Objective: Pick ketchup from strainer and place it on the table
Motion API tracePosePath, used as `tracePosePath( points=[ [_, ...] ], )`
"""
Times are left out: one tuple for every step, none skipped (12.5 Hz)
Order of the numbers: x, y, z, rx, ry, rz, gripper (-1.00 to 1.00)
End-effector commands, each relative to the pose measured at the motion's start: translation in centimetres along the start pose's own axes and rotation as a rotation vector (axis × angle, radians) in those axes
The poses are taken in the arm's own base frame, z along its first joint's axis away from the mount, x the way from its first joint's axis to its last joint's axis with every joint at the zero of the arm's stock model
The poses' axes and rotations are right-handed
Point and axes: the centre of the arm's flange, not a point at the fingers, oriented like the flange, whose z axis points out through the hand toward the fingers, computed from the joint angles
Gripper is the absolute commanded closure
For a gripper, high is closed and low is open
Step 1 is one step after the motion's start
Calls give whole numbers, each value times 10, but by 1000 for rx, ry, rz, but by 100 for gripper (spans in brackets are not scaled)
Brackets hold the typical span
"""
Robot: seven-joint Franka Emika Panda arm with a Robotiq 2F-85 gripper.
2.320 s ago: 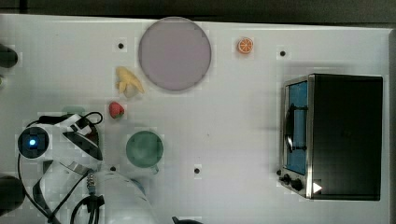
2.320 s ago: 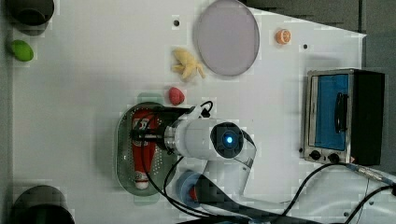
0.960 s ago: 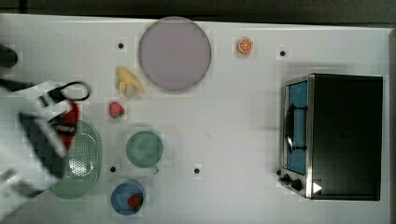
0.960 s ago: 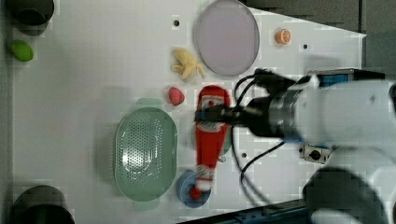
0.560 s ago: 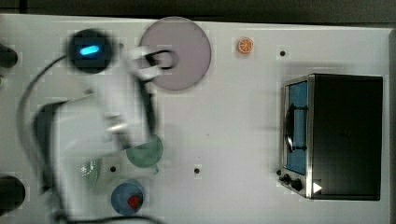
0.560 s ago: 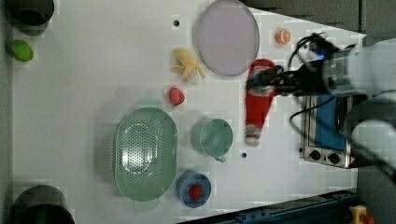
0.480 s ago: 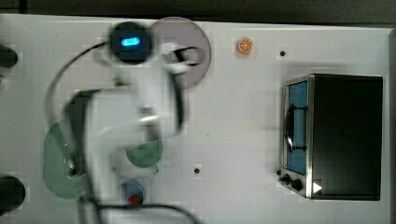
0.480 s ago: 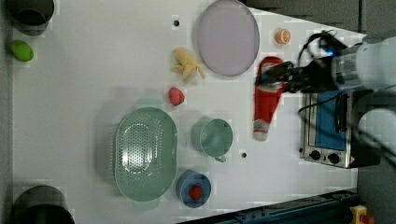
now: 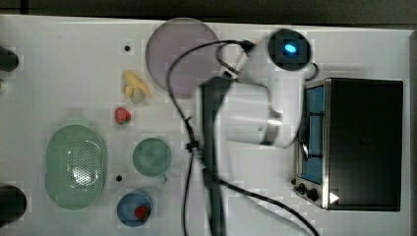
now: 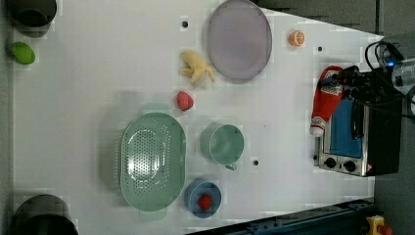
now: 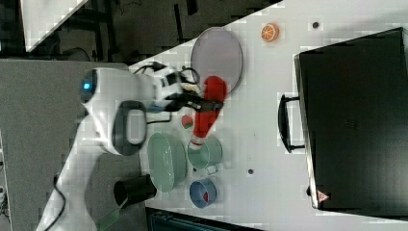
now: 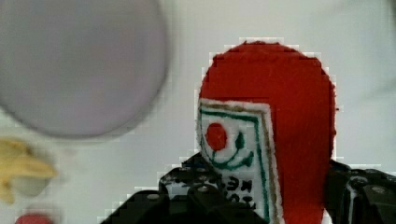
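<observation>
My gripper [image 10: 339, 82] is shut on the ketchup [image 10: 327, 100], a red bottle with a white cap and label. In the left view it hangs above the table [image 10: 98, 73], just in front of the toaster oven [image 10: 364, 134], its cap towards the left view's bottom. The right view shows the ketchup [image 11: 208, 113] held tilted, cap down, in my gripper [image 11: 204, 103] beside the plate. In the wrist view the ketchup [image 12: 275, 126] sits between the black fingers [image 12: 187, 191]. The pale green strainer [image 10: 152, 159] has nothing in it and stands far from the gripper. In the top view my arm hides the ketchup.
A green cup [image 10: 225, 143], a blue bowl [image 10: 203, 198] with a strawberry, a loose strawberry [image 10: 184, 100], a banana [image 10: 195, 68], a grey plate [image 10: 239, 39] and an orange slice [image 10: 296, 37] lie on the table. Dark cups stand at the left view's left corners.
The ketchup has been lifted out of the strainer and carried across the table towards the oven. The strainer is left bare.
</observation>
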Motion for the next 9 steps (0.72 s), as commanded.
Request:
tracePosePath(
  points=[
    [-29, -26, 38, -3, -5, -112, -18],
    [-35, -23, 54, 1, 0, -112, -18],
    [-41, -21, 71, 3, -5, -114, -18],
    [-47, -19, 89, 4, -17, -113, -18],
    [-51, -16, 106, 5, -31, -113, -18],
    [-55, -14, 123, 9, -44, -111, -18],
    [-55, -14, 136, 18, -44, -110, -18],
    [-54, -12, 146, 27, -39, -105, -25],
    [-54, -9, 154, 31, -38, -99, -44]
  ],
)
